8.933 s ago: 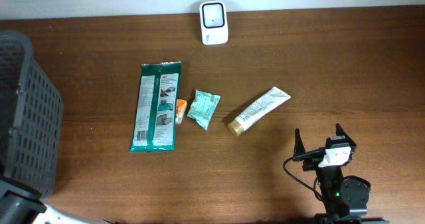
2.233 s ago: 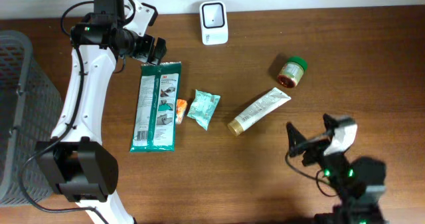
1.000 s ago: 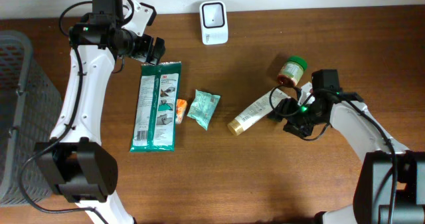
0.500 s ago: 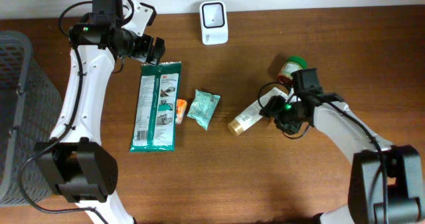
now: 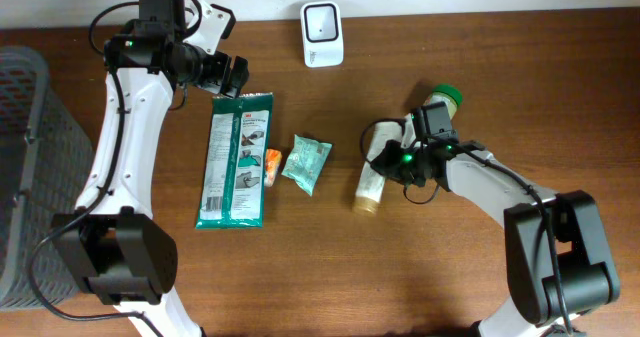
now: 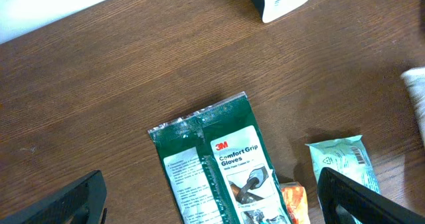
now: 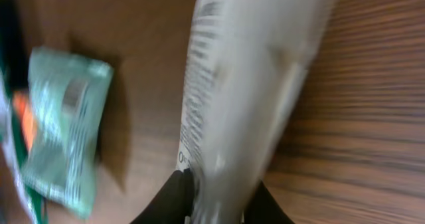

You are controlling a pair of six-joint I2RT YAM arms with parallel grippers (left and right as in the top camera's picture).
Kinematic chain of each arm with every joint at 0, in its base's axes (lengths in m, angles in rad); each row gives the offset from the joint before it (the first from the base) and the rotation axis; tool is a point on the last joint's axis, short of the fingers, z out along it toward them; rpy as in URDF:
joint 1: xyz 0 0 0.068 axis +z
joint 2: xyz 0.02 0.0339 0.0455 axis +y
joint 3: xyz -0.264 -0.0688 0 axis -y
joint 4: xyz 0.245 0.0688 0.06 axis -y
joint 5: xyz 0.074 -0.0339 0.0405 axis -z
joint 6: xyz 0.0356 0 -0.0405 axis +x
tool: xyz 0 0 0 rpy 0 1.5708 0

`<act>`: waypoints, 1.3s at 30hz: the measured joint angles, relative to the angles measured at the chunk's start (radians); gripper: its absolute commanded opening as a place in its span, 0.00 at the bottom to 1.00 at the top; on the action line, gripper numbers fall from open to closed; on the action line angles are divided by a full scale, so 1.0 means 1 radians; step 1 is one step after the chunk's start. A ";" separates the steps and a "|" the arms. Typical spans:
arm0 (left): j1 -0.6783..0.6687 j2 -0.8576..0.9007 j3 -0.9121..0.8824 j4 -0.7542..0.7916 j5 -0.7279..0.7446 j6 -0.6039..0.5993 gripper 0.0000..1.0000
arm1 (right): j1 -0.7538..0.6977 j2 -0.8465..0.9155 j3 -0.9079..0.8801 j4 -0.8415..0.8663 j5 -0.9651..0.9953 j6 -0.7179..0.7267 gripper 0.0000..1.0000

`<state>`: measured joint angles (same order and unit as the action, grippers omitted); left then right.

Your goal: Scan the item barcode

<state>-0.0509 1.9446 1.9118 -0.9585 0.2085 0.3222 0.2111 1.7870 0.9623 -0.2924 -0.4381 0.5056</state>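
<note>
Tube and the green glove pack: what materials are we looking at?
Tube: probably soft plastic, with a matte white printed body. Its gold cap looks like hard plastic with a metallic finish. Glove pack: thin plastic film, going by the crimped end seal and slight sheen.

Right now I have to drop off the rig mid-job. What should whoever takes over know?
Left pincer: open, empty, hovering over the far end of the 3M gloves pack.
Right pincer: closed on the white tube, on the half away from its gold cap. I cannot tell if the tube is off the table.
Scanner: at the far table edge, nothing in front of it.
Done: tube gripped.
Left: carry the tube to the scanner and show its barcode. The teal packet and green-lidded jar lie unheld.
</note>
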 measured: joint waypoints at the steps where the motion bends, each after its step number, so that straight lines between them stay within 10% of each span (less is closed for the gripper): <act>1: 0.000 0.000 0.000 0.000 0.000 0.000 0.99 | 0.000 0.001 0.000 -0.011 -0.033 -0.051 0.11; 5: 0.000 0.000 0.000 0.000 0.000 0.000 0.99 | -0.005 0.008 0.014 -0.082 -0.144 -0.225 0.11; 8: 0.000 0.000 0.000 0.000 0.000 0.000 0.99 | -0.006 0.017 0.061 -0.189 -0.183 -0.338 0.48; 13: 0.000 0.000 0.000 0.000 0.000 0.000 0.99 | -0.007 0.017 0.227 -0.422 -0.173 -0.410 0.63; 23: 0.000 0.000 0.000 -0.001 0.000 0.000 0.99 | 0.068 0.016 0.436 -0.676 -0.101 -0.320 0.41; 39: 0.000 0.000 0.000 -0.001 0.000 0.000 0.99 | 0.371 0.099 0.325 -0.718 0.195 0.101 0.40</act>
<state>-0.0509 1.9446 1.9114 -0.9596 0.2085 0.3222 0.5819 1.8862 1.2877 -1.0100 -0.2428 0.6067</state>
